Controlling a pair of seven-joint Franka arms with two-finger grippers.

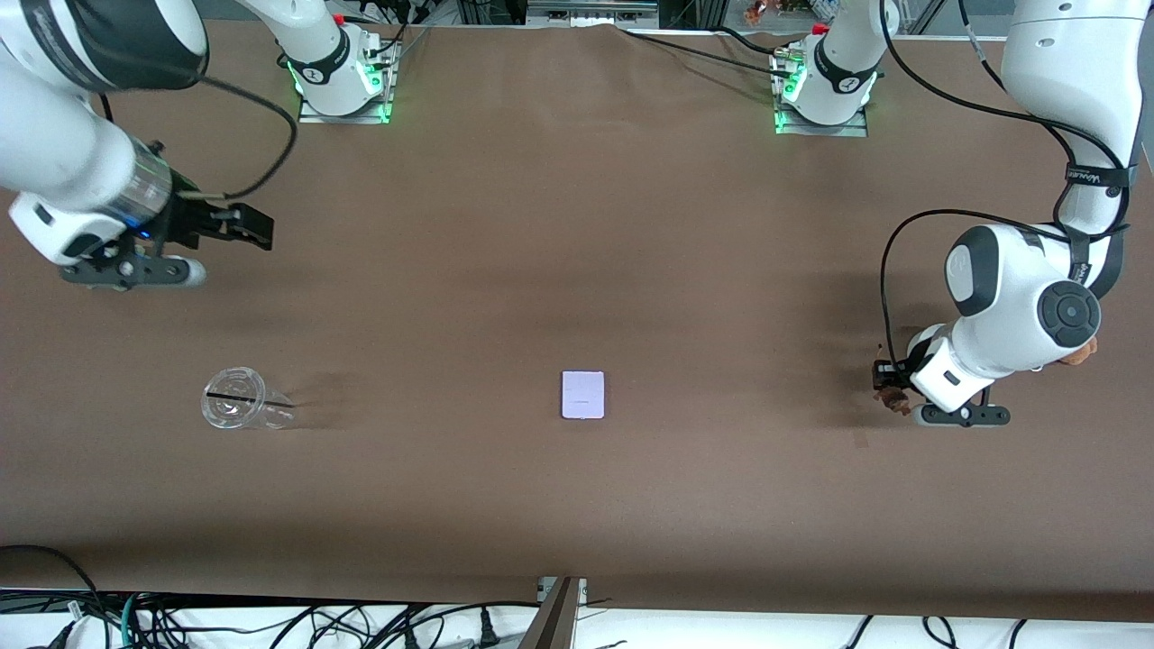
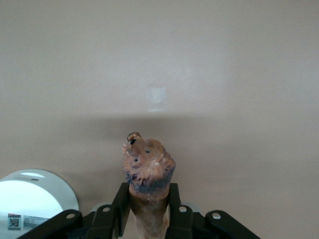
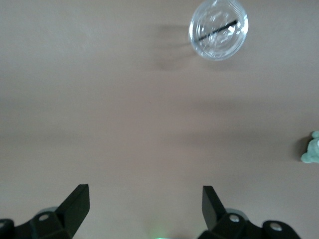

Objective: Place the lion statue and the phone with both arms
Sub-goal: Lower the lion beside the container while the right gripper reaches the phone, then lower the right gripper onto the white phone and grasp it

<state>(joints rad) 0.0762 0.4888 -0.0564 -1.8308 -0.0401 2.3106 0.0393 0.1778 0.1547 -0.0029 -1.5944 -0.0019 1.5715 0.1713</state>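
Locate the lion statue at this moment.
The lion statue is clamped in the left gripper, over the table's left-arm end; the phone lies at mid-table.

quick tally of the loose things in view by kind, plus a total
Figurines: 1, the lion statue, held in the shut left gripper
Phones: 1, the phone, flat on the table
Clear cups: 1, the plastic cup, near the right arm's end
Plush toys: 1, a pale green plush, seen only in the right wrist view
Total: 4

Front camera high, facing robots; wrist cameras look down; cup shared.
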